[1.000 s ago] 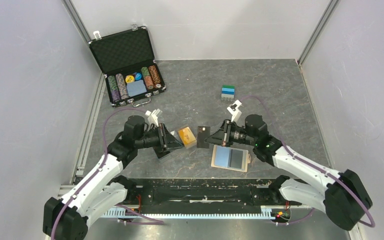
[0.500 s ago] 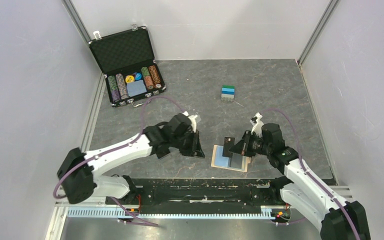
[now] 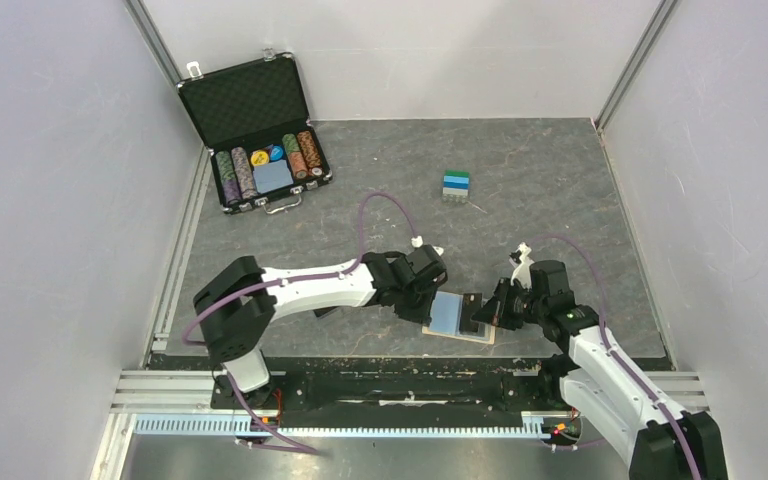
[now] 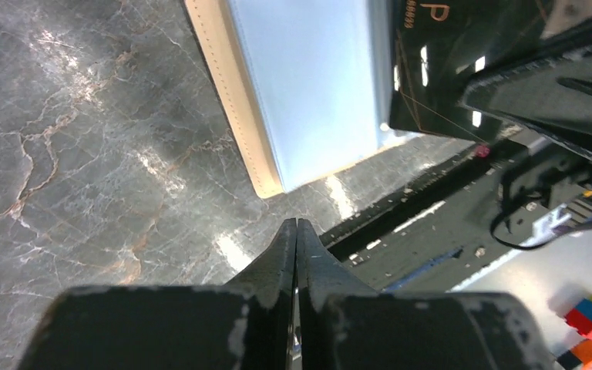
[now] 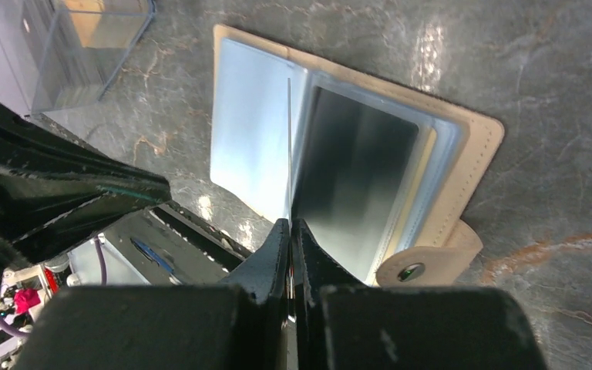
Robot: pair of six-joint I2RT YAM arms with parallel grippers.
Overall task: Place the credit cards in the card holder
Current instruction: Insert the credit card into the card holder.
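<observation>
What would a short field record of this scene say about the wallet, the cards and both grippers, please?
Card holder: light tan leather-like bifold wallet, lying open
Inside: pale blue plastic card face showing on one half
Right gripper: shut on dark grey plastic card, held over the wallet
Left gripper: shut, empty, by the wallet's edge
Background: open black chip case

Card holder (image 4: 240, 108), dark card (image 4: 432, 77) cut off at top edge.

The tan card holder (image 5: 478, 146) lies open flat at the table's (image 3: 560, 180) near edge, its snap tab (image 5: 412, 270) sticking out. A pale blue card (image 5: 247, 146) fills its left half and a dark grey card (image 5: 354, 181) its right. 1 black card (image 4: 432, 54) slants over the right half, pinched in the right gripper (image 5: 289, 225).
</observation>
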